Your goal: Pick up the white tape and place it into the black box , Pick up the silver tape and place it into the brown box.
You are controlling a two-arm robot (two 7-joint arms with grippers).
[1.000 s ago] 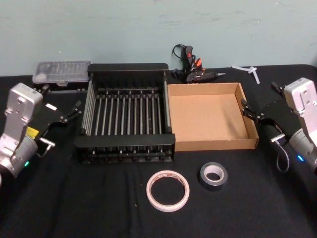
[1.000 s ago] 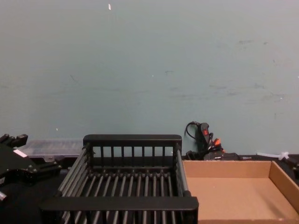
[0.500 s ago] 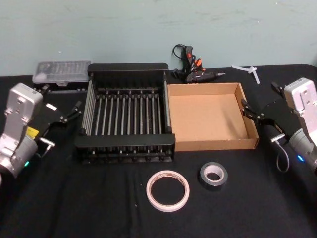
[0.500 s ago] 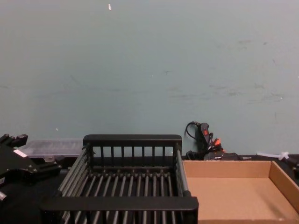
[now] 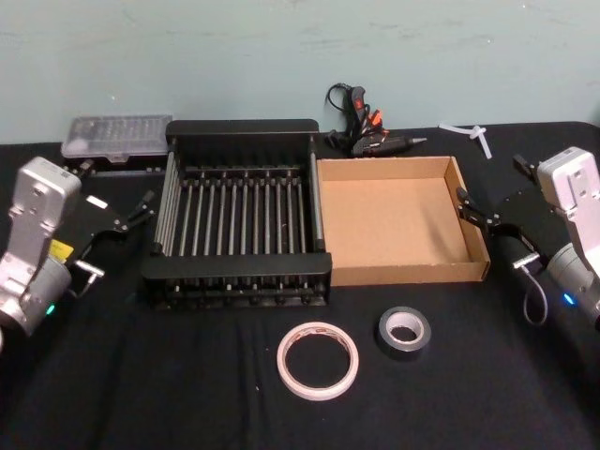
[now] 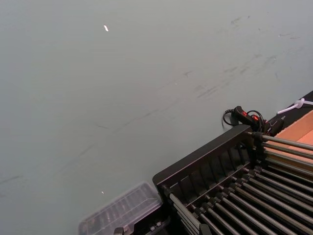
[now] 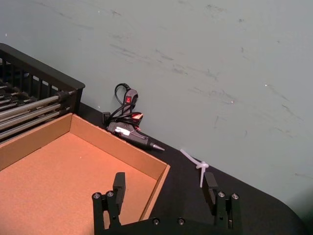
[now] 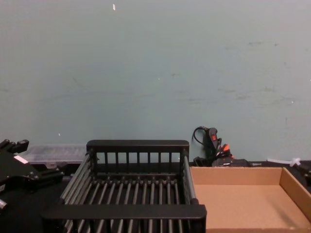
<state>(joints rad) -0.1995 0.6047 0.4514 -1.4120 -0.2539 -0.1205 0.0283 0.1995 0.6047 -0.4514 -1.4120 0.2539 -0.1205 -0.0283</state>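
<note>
Head view: both tapes are lying untouched; right pincer [image 5: 480, 215] is gaping wide, left pincer [image 5: 131, 214] unclear; next, reaching for the white tape [image 5: 318, 360].

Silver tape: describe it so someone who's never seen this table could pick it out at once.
Start at the brown box, the cardboard tray to the right of the black box. On the black cloth just in front of its near wall lies the silver tape. It is the small, thick, dark grey roll with a pale core; the white tape to its left is a wider, thinner ring.
</note>
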